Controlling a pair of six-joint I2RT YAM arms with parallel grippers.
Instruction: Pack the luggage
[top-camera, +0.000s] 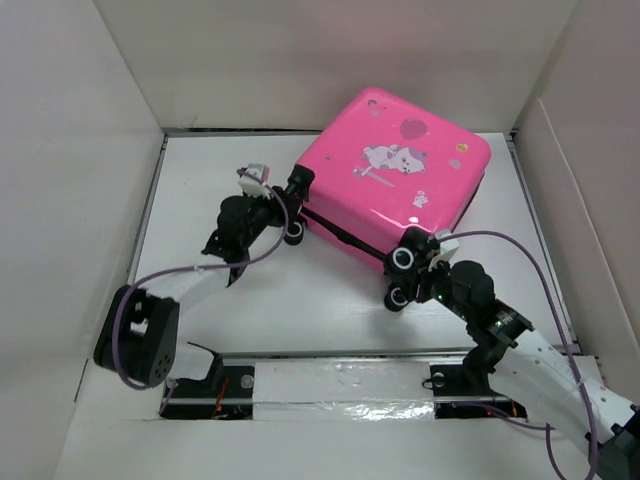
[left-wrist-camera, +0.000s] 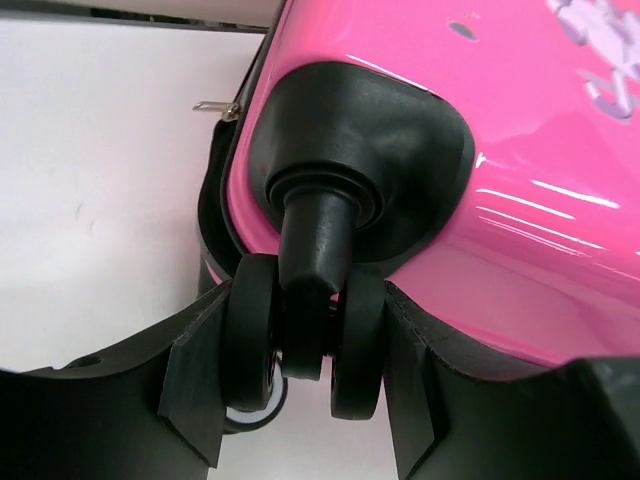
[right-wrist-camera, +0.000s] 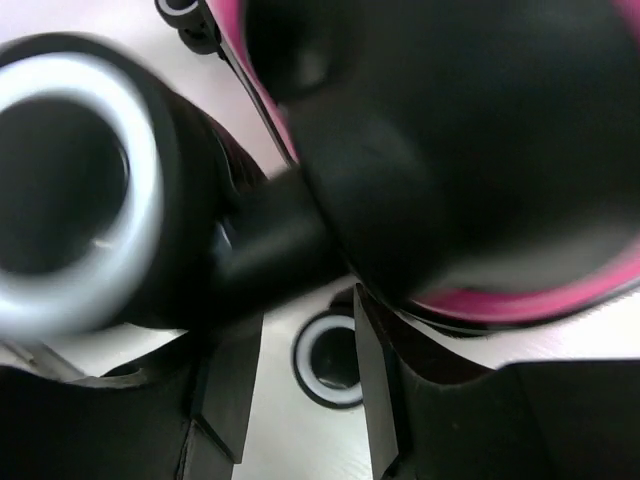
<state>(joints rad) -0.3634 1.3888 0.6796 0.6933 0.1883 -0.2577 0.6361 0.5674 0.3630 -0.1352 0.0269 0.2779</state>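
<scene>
Left claw (left-wrist-camera: 305, 345) pinches a twin caster wheel (left-wrist-camera: 355, 345) at one corner of the pink suitcase (top-camera: 400, 170), which lies flat, printed side up, toward the back of the white counter (top-camera: 300, 300). Right claw (right-wrist-camera: 300, 325) sits against a second caster (right-wrist-camera: 60, 180) at the near corner; it does not grip there yet.

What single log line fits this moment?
pink suitcase: lying flat | left hand: clamped on left corner caster | right hand: at right corner caster, not gripping yet
</scene>
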